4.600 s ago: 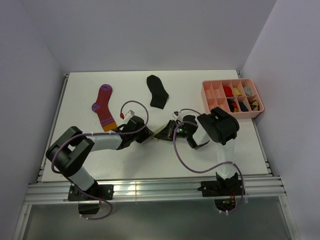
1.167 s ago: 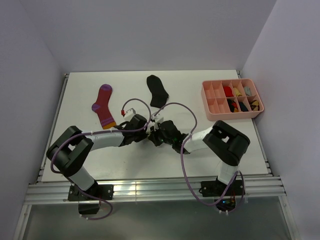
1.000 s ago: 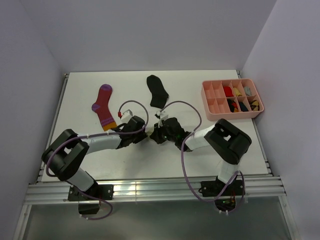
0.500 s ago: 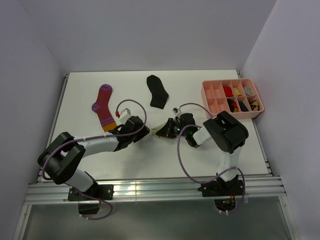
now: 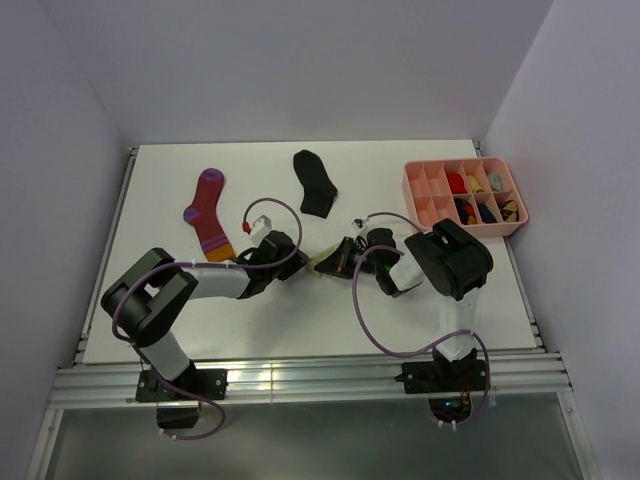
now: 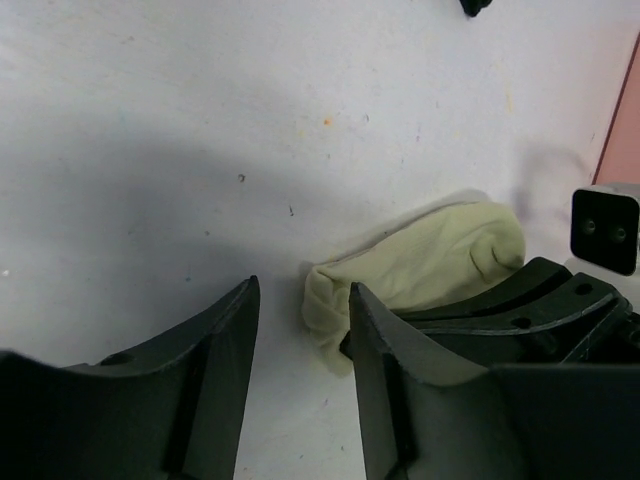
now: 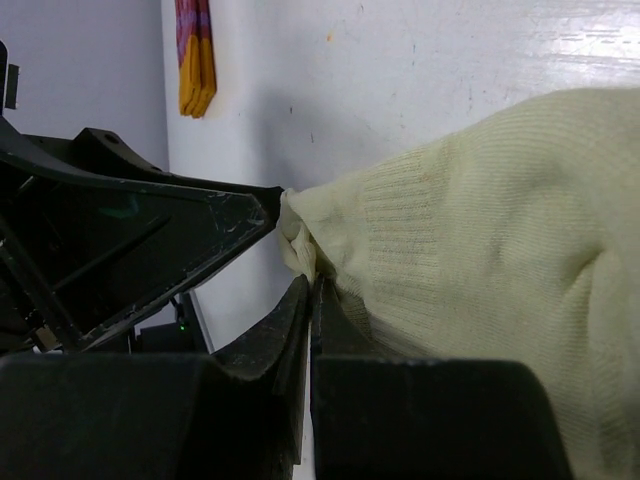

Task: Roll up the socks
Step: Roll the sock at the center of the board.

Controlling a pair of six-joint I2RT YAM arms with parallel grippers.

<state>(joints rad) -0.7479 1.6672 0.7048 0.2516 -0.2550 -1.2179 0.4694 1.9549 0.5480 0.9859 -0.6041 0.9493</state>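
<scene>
Looks to me like the small one is being worked on first. The cream sock (image 5: 328, 263) lies bunched in the middle of the white table (image 5: 300, 320), right between the two arms. The right gripper (image 7: 312, 285) has its fingers pressed tight together, and from its own wrist camera they seem to be nipping a fold at the sock's ribbed open end, with the rest of the fabric lying along them. The left gripper (image 6: 300, 295) faces it with its fingers spread and the sock's end between them. One finger stands just beside the sock's end, maybe brushing it, though I can't be sure of contact.

The sock is crumpled into a short lump but not a neat roll, so I'd call this the middle of the first roll. The black ankle sock (image 5: 316, 184) and the magenta striped sock (image 5: 208, 212) lie flat farther back, well apart and untouched. The pink compartment tray (image 5: 412, 190) sits off to the right.

Next, I reckon the left gripper needs to close on the free end, so the two can turn the fabric over itself. It's soft stuff and could easily slip or unfold if the pinch is shallow
</scene>
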